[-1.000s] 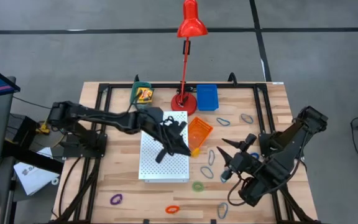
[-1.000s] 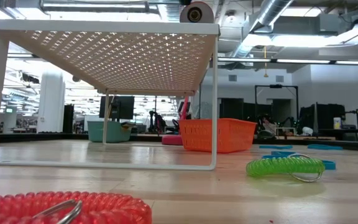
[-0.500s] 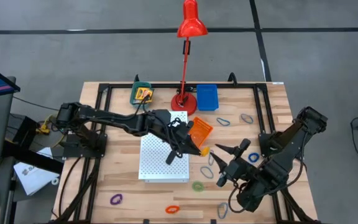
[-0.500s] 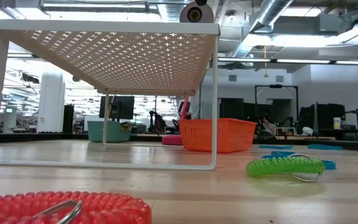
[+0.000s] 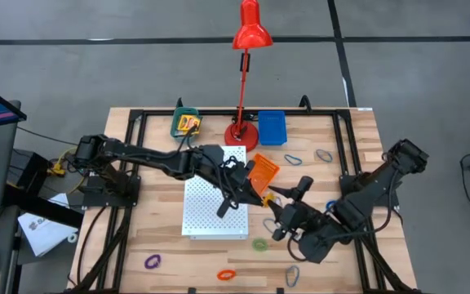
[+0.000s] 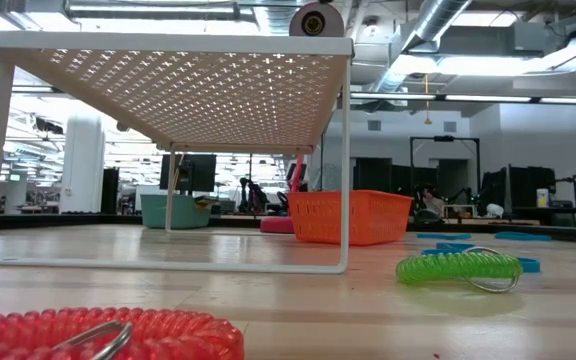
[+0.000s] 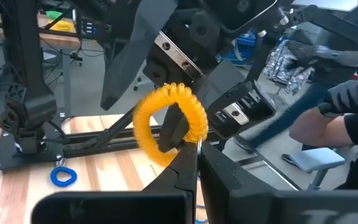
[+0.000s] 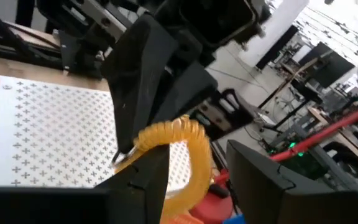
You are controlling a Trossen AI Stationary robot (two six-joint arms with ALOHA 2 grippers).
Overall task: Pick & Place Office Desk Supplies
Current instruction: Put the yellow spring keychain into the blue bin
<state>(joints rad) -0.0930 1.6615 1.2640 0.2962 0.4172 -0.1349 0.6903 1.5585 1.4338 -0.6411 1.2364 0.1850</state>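
A yellow coiled loop [image 7: 166, 106] hangs in the air above the table's middle, with my left gripper [image 5: 259, 196] shut on it. My left arm reaches in over the white perforated board [image 5: 215, 204]. My right gripper [image 5: 280, 211] faces it from the right, open. In the right wrist view its fingers [image 8: 148, 180] stand on either side of the loop [image 8: 185, 146]; I cannot tell whether they touch it. More loops lie on the wood: green [image 5: 259, 243], orange [image 5: 227, 274], purple [image 5: 152, 262], blue [image 5: 292, 159]. My left gripper pinches the yellow loop's lower stretch [image 7: 154, 149] between its two fingertips. The fingers come level from the table's left. The loop stands clear of the table beyond the fingertips, its ring open and round.
An orange basket [image 5: 261, 170] lies tilted just behind the grippers. A blue bin [image 5: 272, 128], a green bin [image 5: 188, 122] with a yellow box in it, and the red lamp's base [image 5: 241, 133] stand at the far edge. A black frame [image 5: 137, 118] borders the table.
My right gripper has swung toward the table's left, up to my left gripper, and its wrist has turned so its fingers flank the yellow loop. My left gripper has shifted a little toward the right with the loop and then kept still.
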